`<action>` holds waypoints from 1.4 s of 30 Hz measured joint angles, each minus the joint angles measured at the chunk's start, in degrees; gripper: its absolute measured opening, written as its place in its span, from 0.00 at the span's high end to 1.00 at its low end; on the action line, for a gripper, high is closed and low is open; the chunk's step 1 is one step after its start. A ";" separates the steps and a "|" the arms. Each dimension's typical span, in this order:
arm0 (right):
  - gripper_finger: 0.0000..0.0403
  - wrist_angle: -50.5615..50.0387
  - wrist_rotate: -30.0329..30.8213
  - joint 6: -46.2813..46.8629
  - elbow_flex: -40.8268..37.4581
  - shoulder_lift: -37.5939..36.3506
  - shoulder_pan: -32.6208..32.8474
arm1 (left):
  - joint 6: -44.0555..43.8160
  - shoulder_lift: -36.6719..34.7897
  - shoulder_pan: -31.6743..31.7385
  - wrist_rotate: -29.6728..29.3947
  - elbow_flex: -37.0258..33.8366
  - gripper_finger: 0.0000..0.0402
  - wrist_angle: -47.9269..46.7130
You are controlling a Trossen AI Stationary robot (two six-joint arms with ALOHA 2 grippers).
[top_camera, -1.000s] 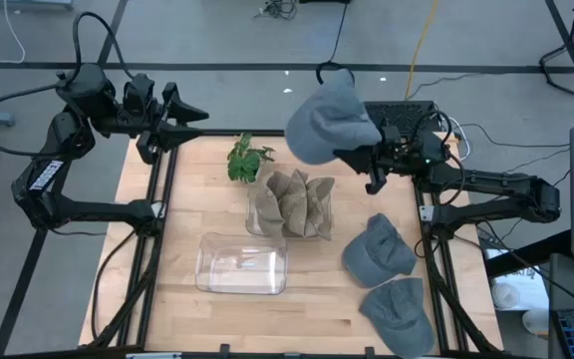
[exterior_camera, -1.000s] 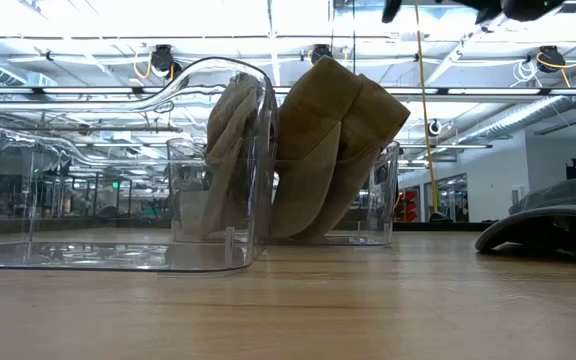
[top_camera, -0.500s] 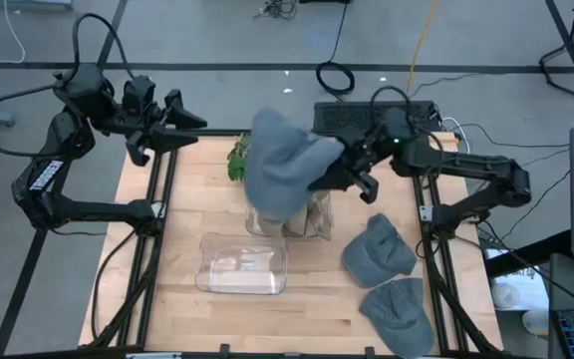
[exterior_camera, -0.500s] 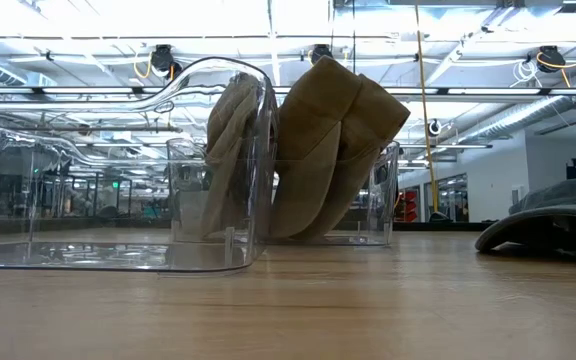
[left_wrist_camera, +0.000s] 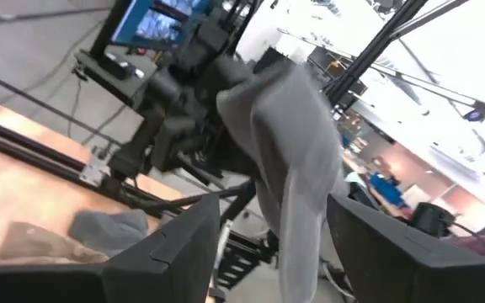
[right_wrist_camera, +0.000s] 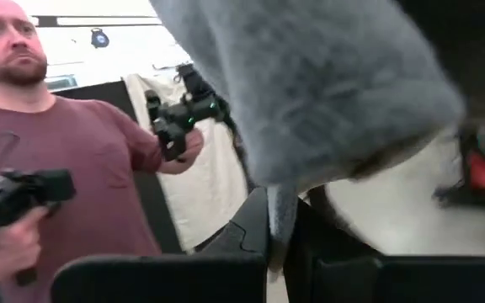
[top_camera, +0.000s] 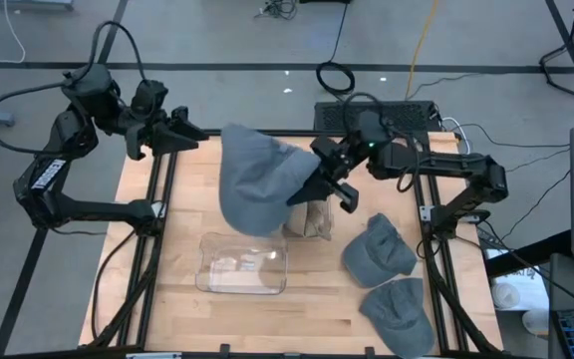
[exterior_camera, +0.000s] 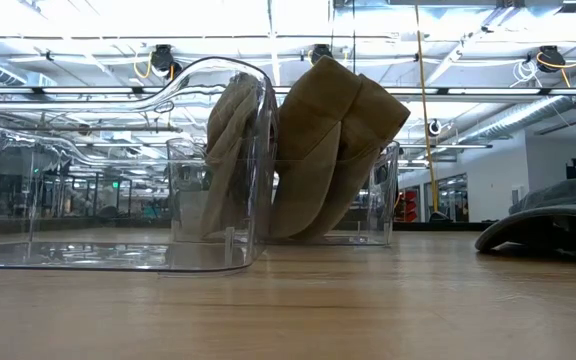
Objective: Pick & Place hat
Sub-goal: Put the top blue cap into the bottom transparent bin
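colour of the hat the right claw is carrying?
Grey. The hat held in the right claw shows best in the high view.

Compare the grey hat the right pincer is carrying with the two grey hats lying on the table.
The carried hat hangs in the air from the shut right pincer, over the clear bins; the two lying hats rest flat on the table's right side. The carried hat droops open; the lying ones sit folded. All are grey caps.

Grey hat (top_camera: 255, 179) aloft — seemingly above bins
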 joint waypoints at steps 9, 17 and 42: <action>1.00 0.17 -3.58 -0.39 4.91 -0.07 -1.71 | -3.11 0.73 0.00 1.28 0.02 0.43 1.76; 1.00 -0.05 -16.20 13.13 4.99 3.55 0.43 | -10.86 4.00 0.00 3.79 0.07 0.43 6.46; 1.00 -0.39 -18.05 13.01 4.97 5.37 5.03 | -26.92 19.75 -11.59 16.69 0.00 0.43 18.61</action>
